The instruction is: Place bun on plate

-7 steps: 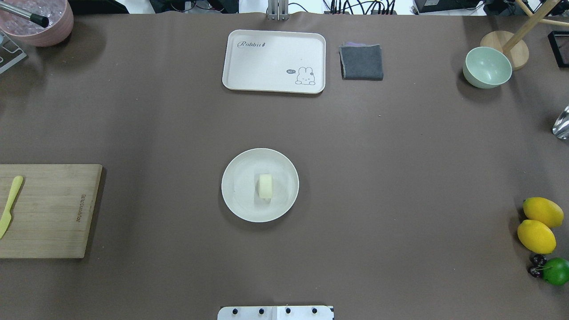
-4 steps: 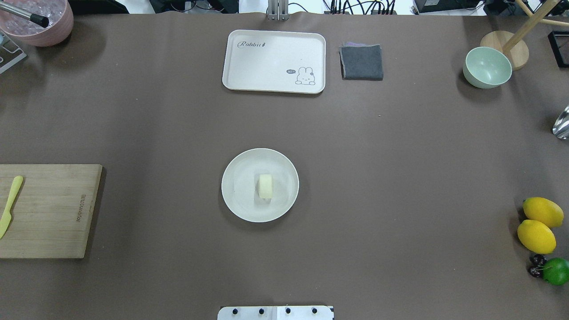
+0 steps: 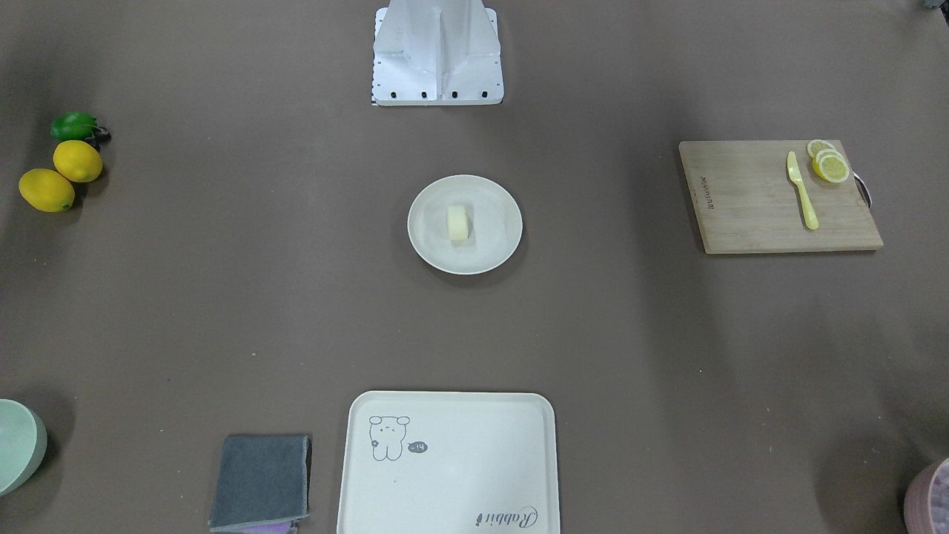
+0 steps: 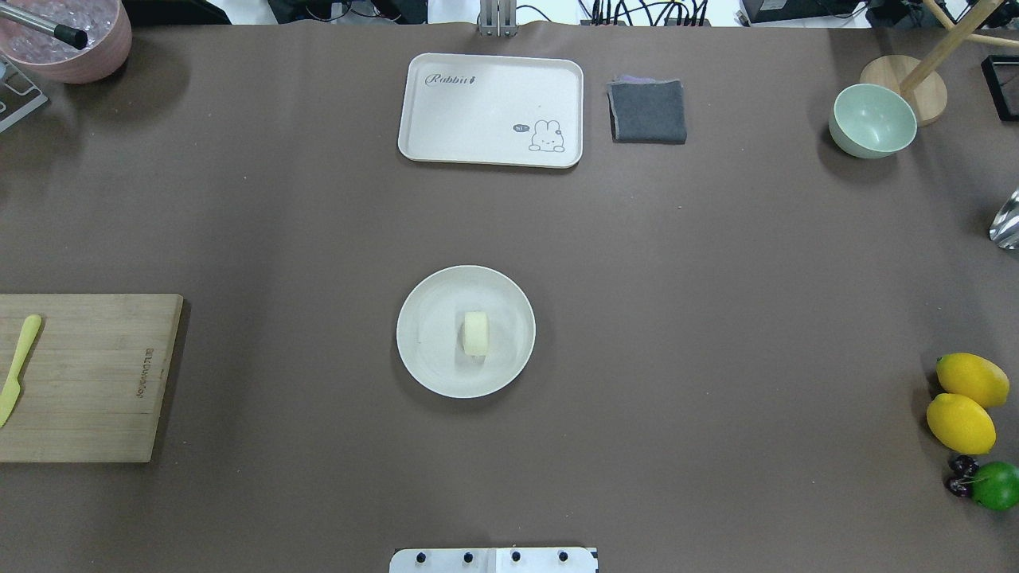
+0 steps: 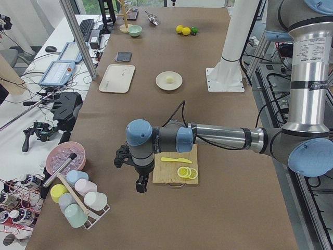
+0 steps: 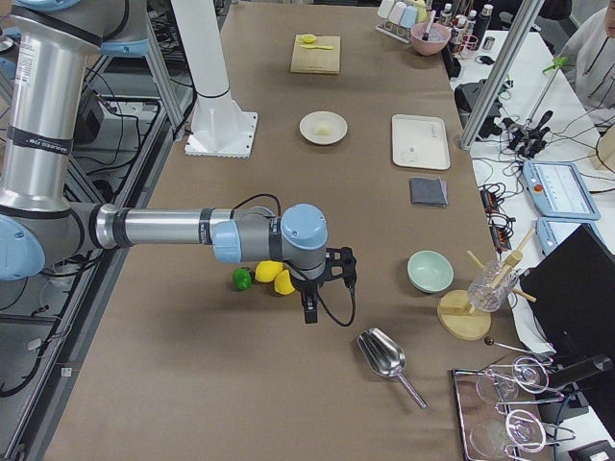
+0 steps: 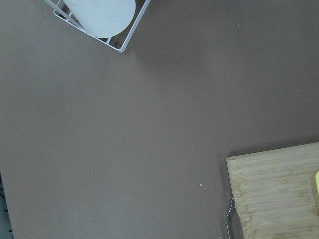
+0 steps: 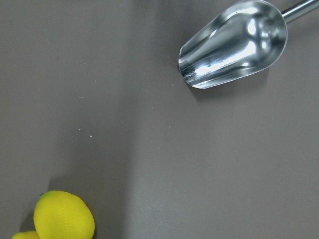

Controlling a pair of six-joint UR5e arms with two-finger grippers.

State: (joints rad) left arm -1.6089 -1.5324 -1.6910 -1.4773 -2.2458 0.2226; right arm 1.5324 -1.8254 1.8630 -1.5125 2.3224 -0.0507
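Observation:
The pale cream bun (image 4: 476, 333) lies on its side near the middle of the round off-white plate (image 4: 418, 354) at the table's centre; it also shows in the front-facing view as bun (image 3: 459, 222) on plate (image 3: 428, 248). No gripper is near it. My left gripper (image 5: 140, 187) hangs over the table's left end beside the cutting board, far from the plate (image 5: 161, 84). My right gripper (image 6: 307, 317) hangs over the right end by the lemons. Both show only in side views, so I cannot tell whether they are open or shut.
A cream tray (image 4: 490, 110) and grey cloth (image 4: 648, 111) lie at the far edge, a green bowl (image 4: 872, 120) far right. A cutting board (image 3: 778, 196) holds a yellow knife (image 3: 801, 190) and lemon slices (image 3: 829, 163). Lemons (image 4: 965, 402), a lime (image 4: 995, 485) and a metal scoop (image 8: 234, 45) sit at right.

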